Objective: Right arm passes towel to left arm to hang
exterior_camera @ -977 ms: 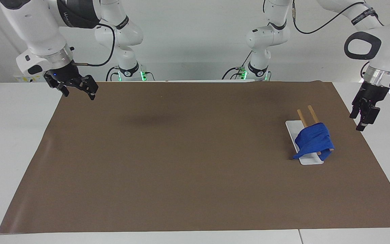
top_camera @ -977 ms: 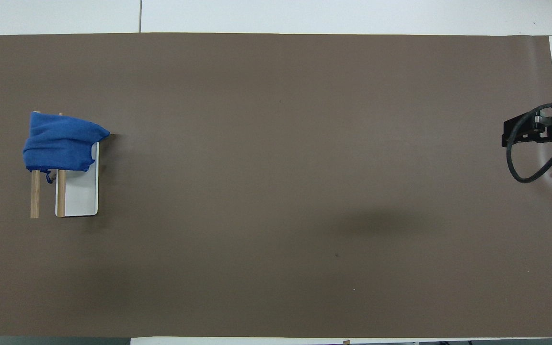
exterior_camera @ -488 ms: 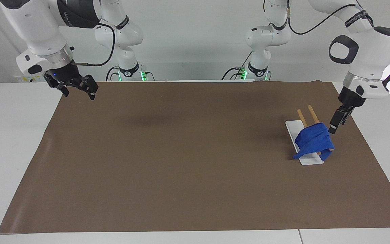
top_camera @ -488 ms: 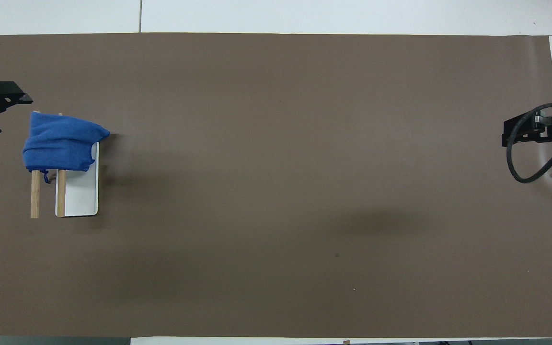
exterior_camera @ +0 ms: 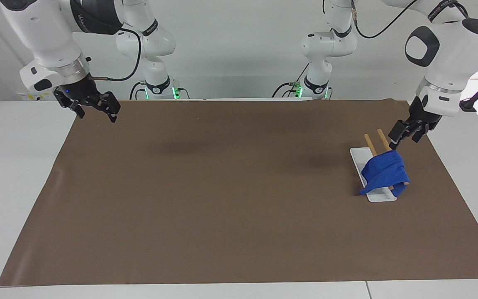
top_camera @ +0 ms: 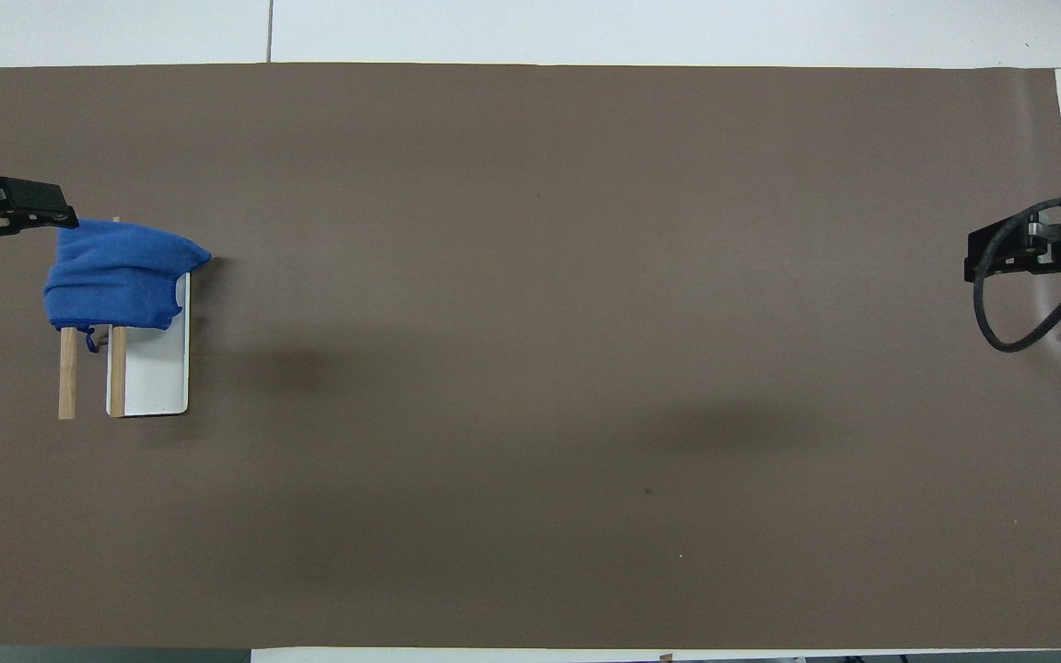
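The towel hangs draped over the rack just below the left gripper, which hovers released over the rods' ends, while the right gripper waits released over the mat corner.

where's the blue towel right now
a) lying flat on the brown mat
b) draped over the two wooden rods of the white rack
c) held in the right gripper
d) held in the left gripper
b: the towel hangs over the wooden rods of the white rack, while the left gripper and right gripper are both open and hold nothing.
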Motion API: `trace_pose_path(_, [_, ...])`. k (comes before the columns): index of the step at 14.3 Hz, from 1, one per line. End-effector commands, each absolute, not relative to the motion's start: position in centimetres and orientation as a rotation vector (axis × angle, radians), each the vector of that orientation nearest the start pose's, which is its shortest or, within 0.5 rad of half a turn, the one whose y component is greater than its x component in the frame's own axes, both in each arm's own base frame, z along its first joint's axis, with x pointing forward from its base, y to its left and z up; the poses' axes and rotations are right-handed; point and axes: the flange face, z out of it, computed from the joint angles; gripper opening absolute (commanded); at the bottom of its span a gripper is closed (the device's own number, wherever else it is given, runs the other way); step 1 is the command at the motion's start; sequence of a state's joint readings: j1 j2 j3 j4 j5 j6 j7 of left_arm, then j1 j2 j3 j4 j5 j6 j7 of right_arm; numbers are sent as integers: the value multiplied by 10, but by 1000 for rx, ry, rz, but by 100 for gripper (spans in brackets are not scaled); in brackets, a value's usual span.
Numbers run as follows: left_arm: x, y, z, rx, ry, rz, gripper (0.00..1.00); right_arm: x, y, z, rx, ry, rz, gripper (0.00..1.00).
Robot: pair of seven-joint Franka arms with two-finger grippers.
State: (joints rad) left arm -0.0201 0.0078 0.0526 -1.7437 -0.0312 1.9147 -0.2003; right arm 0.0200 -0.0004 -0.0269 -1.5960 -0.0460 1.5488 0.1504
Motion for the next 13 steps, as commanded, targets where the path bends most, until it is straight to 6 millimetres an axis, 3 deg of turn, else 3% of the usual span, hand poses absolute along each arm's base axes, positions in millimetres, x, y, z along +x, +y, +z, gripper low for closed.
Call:
trace_pose_path(1, [597, 19, 591, -3134, -306, -159, 100, 548, -9, 614, -3181, 244, 51, 100])
trace_pose_path(6, [575, 19, 602, -3149, -237, -70, 100, 548, -9, 614, -3181, 242, 49, 100])
trace_pose_path(9, [550, 14, 593, -3155, -221, -20, 100, 545, -10, 617, -3177, 242, 61, 100])
trace_pose_path(13, [545, 12, 587, -3159, -163, 1, 100, 544, -13, 626, -3170, 254, 91, 100])
